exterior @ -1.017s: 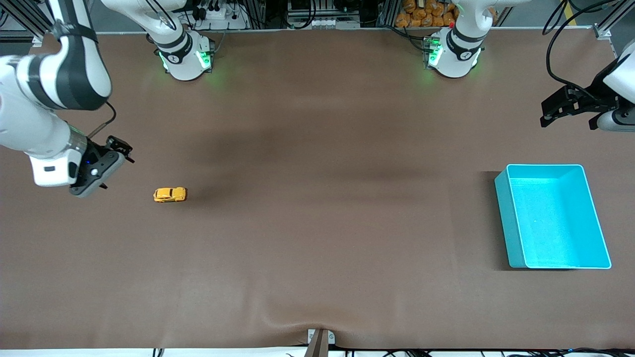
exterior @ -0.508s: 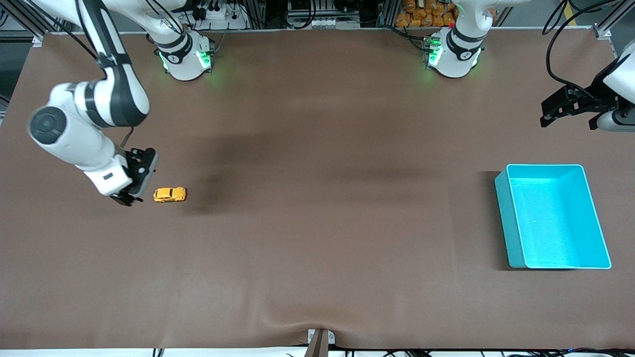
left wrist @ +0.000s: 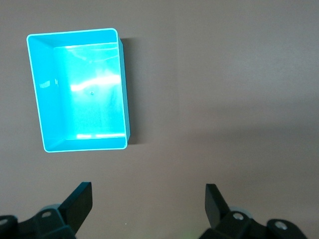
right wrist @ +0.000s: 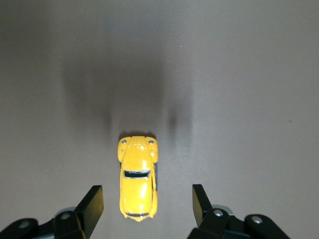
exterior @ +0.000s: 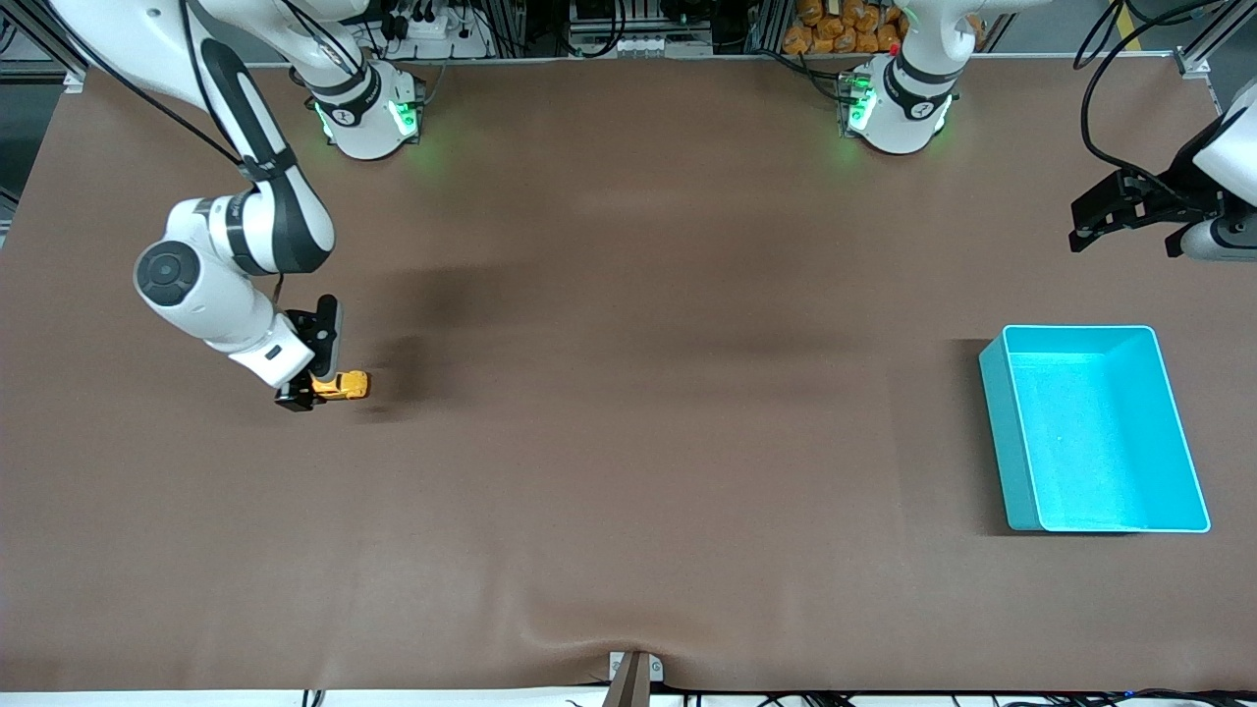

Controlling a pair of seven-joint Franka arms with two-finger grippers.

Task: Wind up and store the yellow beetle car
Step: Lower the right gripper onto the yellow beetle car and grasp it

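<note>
Right gripper [right wrist: 144,206], jaws wide and empty, newly arrived over the tiny yellow beetle-shaped toy car [right wrist: 137,184] on the brown table [exterior: 628,442], grasp likely next; left gripper [left wrist: 148,199] waits open near the turquoise plastic bin [exterior: 1016,442].

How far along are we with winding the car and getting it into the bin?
Nothing is finished yet. The yellow car sits on the table, ungrasped. In hand: the right gripper is open, its fingers either side of the car. The left gripper waits, open, above the table near the turquoise bin, which holds nothing. Left to do: grasp, wind, store.
</note>
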